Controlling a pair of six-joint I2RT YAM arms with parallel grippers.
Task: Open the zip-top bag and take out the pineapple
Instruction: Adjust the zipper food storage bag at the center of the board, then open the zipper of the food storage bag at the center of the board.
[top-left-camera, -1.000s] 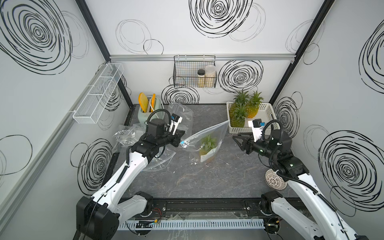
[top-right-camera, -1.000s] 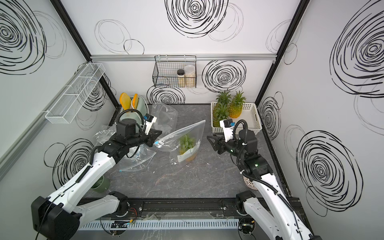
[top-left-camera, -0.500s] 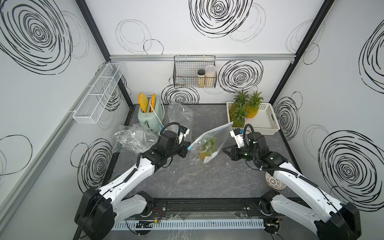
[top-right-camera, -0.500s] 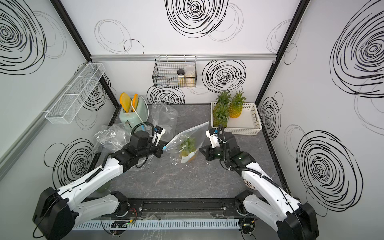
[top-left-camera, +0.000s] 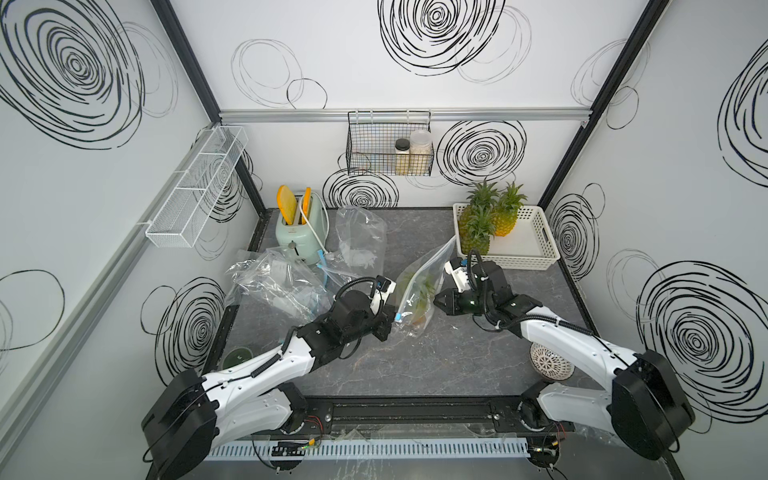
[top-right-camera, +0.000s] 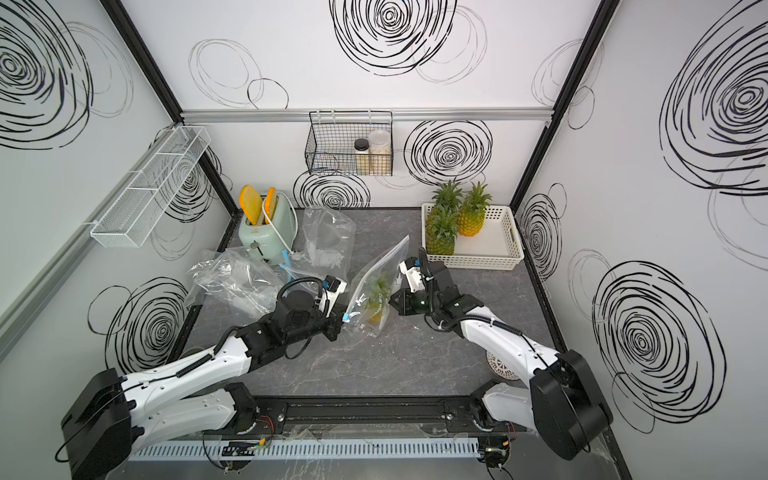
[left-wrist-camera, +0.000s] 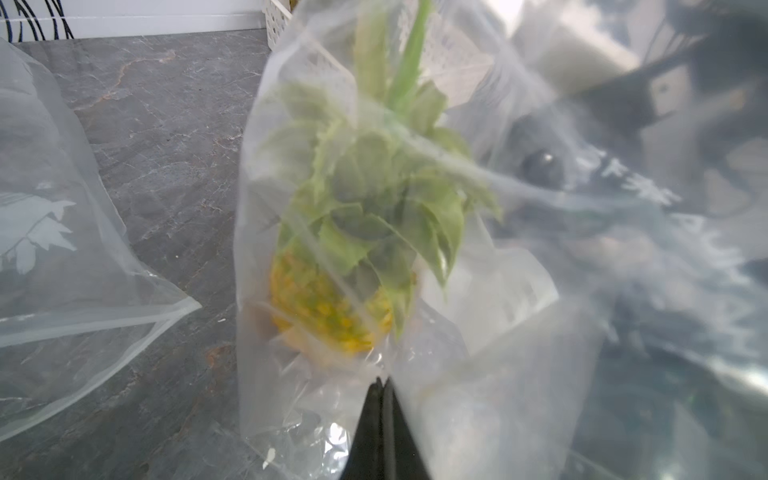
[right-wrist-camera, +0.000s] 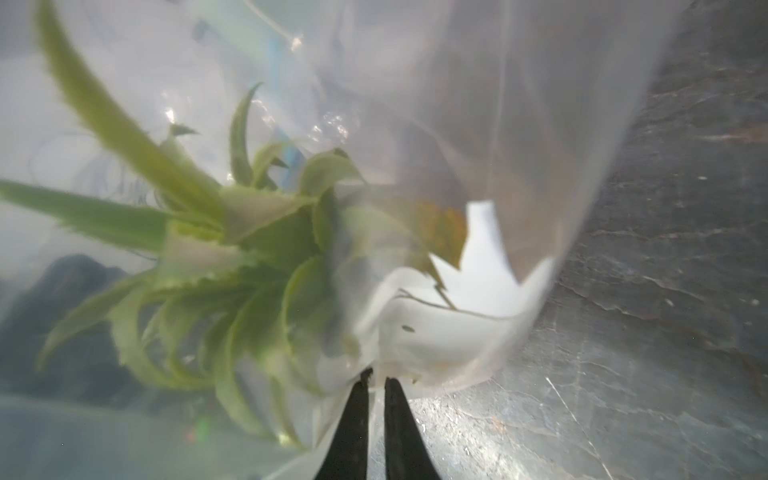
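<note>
A clear zip-top bag (top-left-camera: 428, 266) (top-right-camera: 380, 266) stands tilted over the middle of the table in both top views. The pineapple (top-left-camera: 419, 301) (top-right-camera: 376, 301) sits low inside it, green crown up, yellow body (left-wrist-camera: 328, 307) at the bottom. My left gripper (top-left-camera: 390, 322) (left-wrist-camera: 383, 380) is shut on the bag's edge beside the blue slider (top-left-camera: 398, 318). My right gripper (top-left-camera: 437, 300) (right-wrist-camera: 376, 376) is on the bag's opposite side, its jaws slightly open around the film with a thin gap. The crown leaves (right-wrist-camera: 232, 257) show through the plastic.
A white basket (top-left-camera: 536, 259) holding up to three pineapples stands at the back right. A mint toaster (top-left-camera: 297, 232) and empty clear bags (top-left-camera: 278, 282) (top-left-camera: 359, 237) lie at the back left. A white perforated dome (top-left-camera: 550, 365) sits under my right arm.
Both arms came toward the front middle and carried the bag lower and more upright. My right gripper, open a second ago, is now only slightly open, with the bag's side between its jaws.
</note>
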